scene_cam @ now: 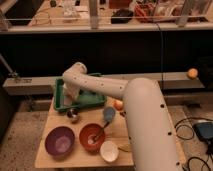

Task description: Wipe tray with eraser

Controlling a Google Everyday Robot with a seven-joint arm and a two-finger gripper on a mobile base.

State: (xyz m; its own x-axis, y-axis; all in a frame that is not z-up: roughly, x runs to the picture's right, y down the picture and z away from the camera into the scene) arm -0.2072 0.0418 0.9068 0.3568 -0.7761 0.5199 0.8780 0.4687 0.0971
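Gripper (70, 97) is sitting low inside the shallow, rectangular green plastic tray (94, 103), over its left half; can't tell whether it's holding anything. Tray is lying at the wooden table's (52, 123) back-left corner. Round purple bowl (60, 141) and orange bowl (92, 136) are sitting along the front edge.

You're looking at a lab or workshop: a cluttered workbench (55, 12) runs along the back behind a metal rail (120, 26), cables (192, 131) trail over the speckled floor (20, 137), and a small wooden table (52, 161) holds the test setup. Your gripper (70, 98) sits down in the green tray (96, 102) on it
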